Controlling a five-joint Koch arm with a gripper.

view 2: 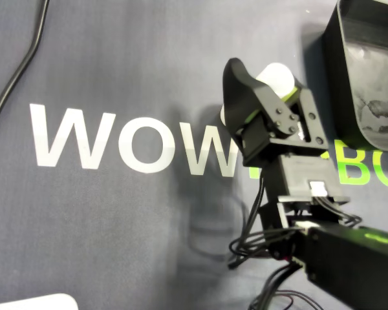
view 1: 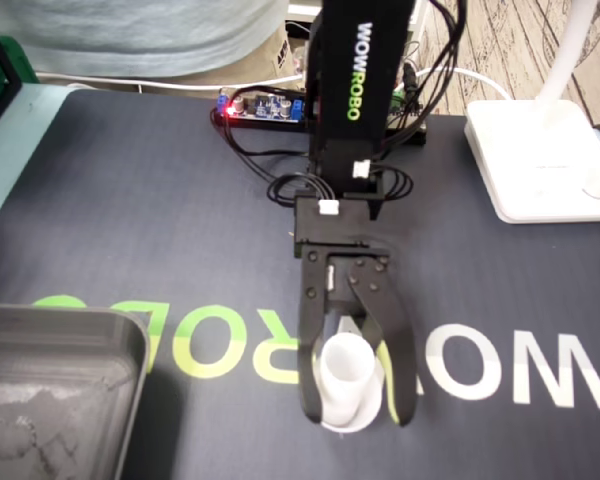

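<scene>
Tray (view 1: 60, 340) sits far left in the fixed view; dead centre, gripper's open jaws straddle the white cup (view 1: 347, 372), upright on the dark surface (view 1: 160, 230); white lamp base (view 1: 540, 160) far right

Likely hobby desk: branded mat (view 1: 130, 200), bare circuit board (view 1: 260, 107), lamp base (view 1: 540, 160).

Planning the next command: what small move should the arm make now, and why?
Probably squeeze the end effector shut on the white cup. Its jaws straddle the cup, which stands on the mat, but firm contact on both sides isn't clear, so lifting now might leave it behind.
</scene>
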